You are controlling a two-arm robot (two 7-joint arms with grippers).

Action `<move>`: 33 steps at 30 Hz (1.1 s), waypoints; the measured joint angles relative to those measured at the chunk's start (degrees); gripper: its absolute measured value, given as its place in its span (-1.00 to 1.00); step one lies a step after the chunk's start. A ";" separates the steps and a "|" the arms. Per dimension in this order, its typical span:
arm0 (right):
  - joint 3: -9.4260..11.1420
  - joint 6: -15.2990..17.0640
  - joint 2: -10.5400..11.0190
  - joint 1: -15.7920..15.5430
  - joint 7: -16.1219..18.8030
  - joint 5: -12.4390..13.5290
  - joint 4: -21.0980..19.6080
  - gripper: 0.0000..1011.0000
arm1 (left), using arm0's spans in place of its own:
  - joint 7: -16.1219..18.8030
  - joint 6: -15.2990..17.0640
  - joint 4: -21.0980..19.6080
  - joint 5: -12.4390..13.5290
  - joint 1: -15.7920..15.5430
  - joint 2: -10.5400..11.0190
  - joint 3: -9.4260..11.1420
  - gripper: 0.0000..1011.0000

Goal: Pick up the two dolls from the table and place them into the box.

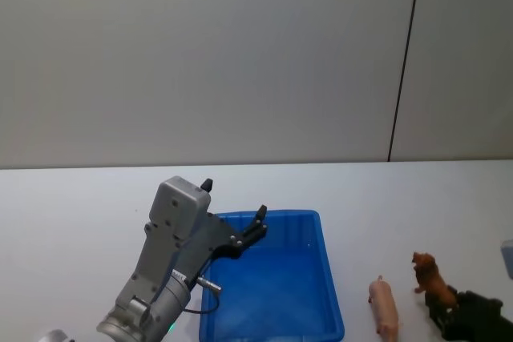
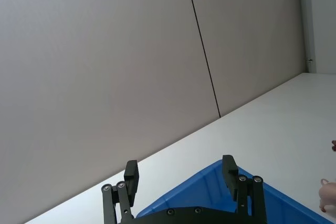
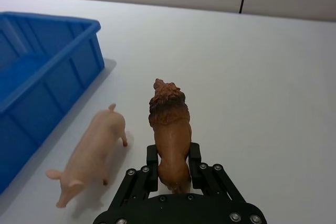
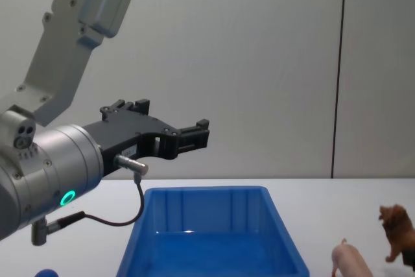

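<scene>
Head view: left gripper (image 1: 234, 200) wide open, empty, above box (image 1: 329, 278) left wall. Right gripper (image 1: 439, 300) sat low on desk (image 1: 80, 198), near right, at lion (image 1: 429, 275) rear. Pig (image 1: 385, 310) stood between lion and box.

Left wrist view: jaws spread wide over box rim.

Right wrist view: gripper clamped lion hindquarters, contact unclear in head view.

Chest view: left gripper well above box rim, height not readable in head view.

Risk: rearward grip, so lion may pivot or slip at lift. Sweep toward box may topple pig.
</scene>
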 joint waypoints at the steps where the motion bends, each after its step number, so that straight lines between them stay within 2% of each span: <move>1: -0.01 -0.52 -0.03 0.00 -0.25 -0.27 -0.38 -0.36 | 0.00 0.00 0.00 0.00 0.00 0.00 0.00 0.98; 10: -0.22 -3.02 -0.44 0.98 0.00 -1.92 -2.77 -0.36 | 0.00 0.00 0.00 0.00 0.00 0.00 0.00 0.98; 18: -0.87 -3.56 -1.60 3.54 3.01 -3.09 -4.33 -0.36 | 0.00 0.00 0.00 0.00 0.00 0.00 0.00 0.98; 24: -2.01 -1.82 -3.56 7.03 6.86 -3.84 -4.07 -0.36 | 0.00 0.00 0.00 0.00 0.00 0.00 0.00 0.98; 33: -4.46 2.38 -7.41 12.48 12.43 -5.20 -0.53 -0.36 | 0.00 0.00 0.00 0.00 0.00 0.00 0.00 0.98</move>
